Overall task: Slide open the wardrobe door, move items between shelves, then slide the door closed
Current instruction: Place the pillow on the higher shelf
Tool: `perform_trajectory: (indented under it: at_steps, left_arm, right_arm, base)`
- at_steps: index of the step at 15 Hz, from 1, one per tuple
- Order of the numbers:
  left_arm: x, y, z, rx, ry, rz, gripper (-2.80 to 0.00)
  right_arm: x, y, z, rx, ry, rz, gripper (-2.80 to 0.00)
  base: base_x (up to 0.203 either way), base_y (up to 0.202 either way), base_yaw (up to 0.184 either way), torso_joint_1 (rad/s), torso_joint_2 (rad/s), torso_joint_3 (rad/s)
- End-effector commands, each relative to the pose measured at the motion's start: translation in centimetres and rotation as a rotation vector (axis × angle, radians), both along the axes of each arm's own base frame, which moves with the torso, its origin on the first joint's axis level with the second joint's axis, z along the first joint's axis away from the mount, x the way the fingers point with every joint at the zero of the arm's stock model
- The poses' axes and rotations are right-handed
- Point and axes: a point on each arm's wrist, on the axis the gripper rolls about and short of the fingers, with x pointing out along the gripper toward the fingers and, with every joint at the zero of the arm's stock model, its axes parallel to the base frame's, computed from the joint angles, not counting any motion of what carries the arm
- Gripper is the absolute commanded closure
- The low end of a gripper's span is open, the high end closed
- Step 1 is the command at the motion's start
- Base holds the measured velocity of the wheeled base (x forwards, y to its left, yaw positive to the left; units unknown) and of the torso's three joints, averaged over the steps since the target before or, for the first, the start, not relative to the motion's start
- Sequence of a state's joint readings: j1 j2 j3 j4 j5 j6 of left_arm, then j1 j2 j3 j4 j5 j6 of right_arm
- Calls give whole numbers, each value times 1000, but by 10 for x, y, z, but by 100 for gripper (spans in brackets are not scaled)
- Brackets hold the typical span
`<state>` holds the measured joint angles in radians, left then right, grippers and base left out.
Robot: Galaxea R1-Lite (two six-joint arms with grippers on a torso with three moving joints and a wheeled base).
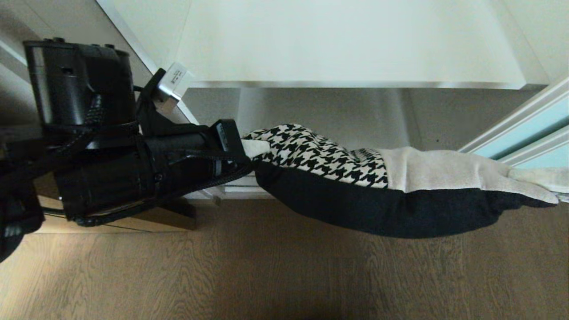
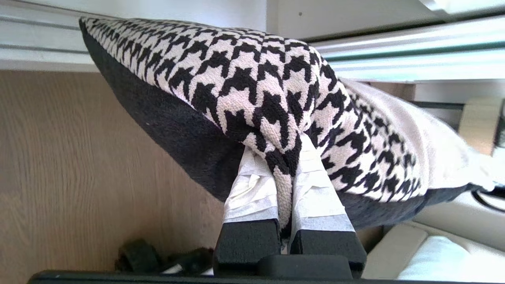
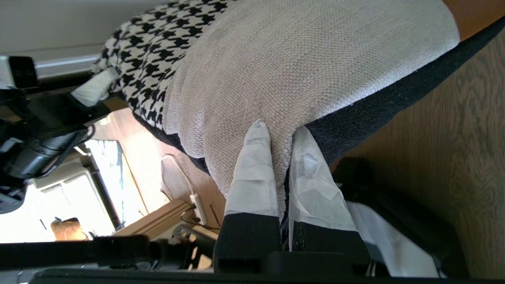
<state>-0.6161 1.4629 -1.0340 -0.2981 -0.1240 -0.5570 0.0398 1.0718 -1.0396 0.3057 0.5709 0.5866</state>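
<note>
I have the left end effector (image 1: pixel 242 153) at the left of the head view, pinched tight on the houndstooth corner of the cushion (image 1: pixel 355 178). The cushion hangs stretched between both arms, clear of the wood-grain floor (image 1: pixel 266 275) and just in front of the white shelf (image 1: pixel 355 84), whose front edge sits above it. Further right, the sliding wardrobe door (image 1: pixel 524 138) shows as an aqua strip in its pale frame, pushed aside, close to the cushion's cream end.

My worry is the grip: each end effector holds only a small fold of fabric, so if the arms pull apart or move unevenly, a corner could slip and the cushion would drop to the floor. The cream end could also brush the door frame.

The right end effector (image 3: pixel 282 165) is barely in the head view, at the far right edge; only its wrist view clearly shows its taped fingers (image 3: pixel 252 173) clamped on the cream patch. The left wrist view alone shows how little houndstooth cloth sits between the left fingers (image 2: pixel 252 185).
</note>
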Motion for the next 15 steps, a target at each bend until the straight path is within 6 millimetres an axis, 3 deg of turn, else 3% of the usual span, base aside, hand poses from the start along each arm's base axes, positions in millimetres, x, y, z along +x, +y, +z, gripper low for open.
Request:
perform_trajectory:
  at_steps: [1, 15]
  left_arm:
    - [-17, 11, 6, -23, -27, -7, 0]
    - [-24, 13, -17, 14, 34, -20, 0]
  right_arm:
    - [-23, -1, 7, 18, -49, -2, 0]
    - [-59, -2, 1, 101, -56, -31, 0]
  base:
    - [0, 0, 0, 0, 0, 0]
    - [0, 0, 0, 0, 0, 0]
